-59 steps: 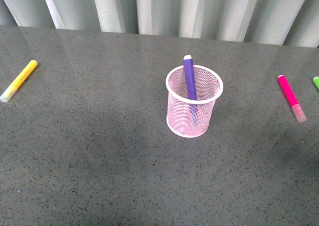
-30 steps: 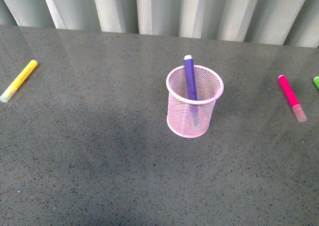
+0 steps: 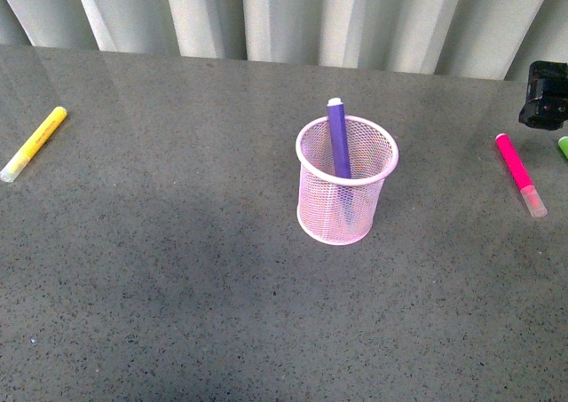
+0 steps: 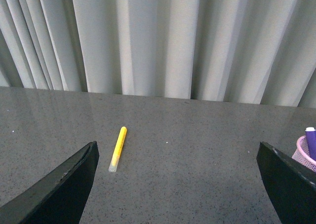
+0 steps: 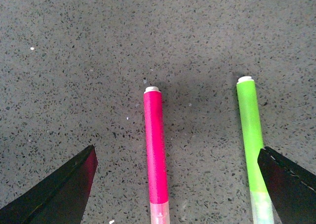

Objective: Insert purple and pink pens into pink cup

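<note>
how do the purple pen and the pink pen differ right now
Colour: the purple pen is deep purple, the pink pen bright magenta.
Pose: the purple pen stands nearly upright, leaning a little; the pink pen lies flat.
Place: the purple pen is inside the pink cup; the pink pen is on the table beside the green pen.
Both are short, thick markers.

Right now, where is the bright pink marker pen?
The bright pink marker pen lies flat at the front view's far right, well right of the pink wire-mesh cup, beside the green marker pen.
</note>
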`<state>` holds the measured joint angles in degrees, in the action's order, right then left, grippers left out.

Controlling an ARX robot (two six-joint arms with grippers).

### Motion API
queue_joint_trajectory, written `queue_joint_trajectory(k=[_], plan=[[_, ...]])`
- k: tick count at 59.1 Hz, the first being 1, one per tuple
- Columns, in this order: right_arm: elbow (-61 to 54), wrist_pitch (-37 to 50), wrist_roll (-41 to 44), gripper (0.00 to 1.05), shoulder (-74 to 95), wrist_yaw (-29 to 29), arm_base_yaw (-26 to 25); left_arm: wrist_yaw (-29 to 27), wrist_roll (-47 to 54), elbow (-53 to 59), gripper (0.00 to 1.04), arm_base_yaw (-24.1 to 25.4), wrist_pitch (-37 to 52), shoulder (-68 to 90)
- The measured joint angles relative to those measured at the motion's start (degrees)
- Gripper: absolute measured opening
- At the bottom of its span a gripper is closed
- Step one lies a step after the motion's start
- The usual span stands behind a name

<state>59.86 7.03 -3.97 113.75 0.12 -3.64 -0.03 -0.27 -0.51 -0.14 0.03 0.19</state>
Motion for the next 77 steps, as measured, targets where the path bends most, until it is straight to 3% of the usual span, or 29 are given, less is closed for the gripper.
queue_joint_trajectory(k=[40, 58, 77], plan=[[7.63, -1.86, -0.59, 0.98, 11.41, 0.81, 1.84, 0.0, 0.0, 0.0, 0.98, 0.0, 0.0, 0.0], [13.92, -7.72, 0.92, 0.97, 15.54, -0.83, 1.42, 0.0, 0.0, 0.0, 0.98, 0.0, 0.0, 0.0], [17.0, -11.96, 1.6, 0.53, 16.48, -2.49, 1.36, 0.0, 0.0, 0.0, 0.98, 0.0, 0.0, 0.0]])
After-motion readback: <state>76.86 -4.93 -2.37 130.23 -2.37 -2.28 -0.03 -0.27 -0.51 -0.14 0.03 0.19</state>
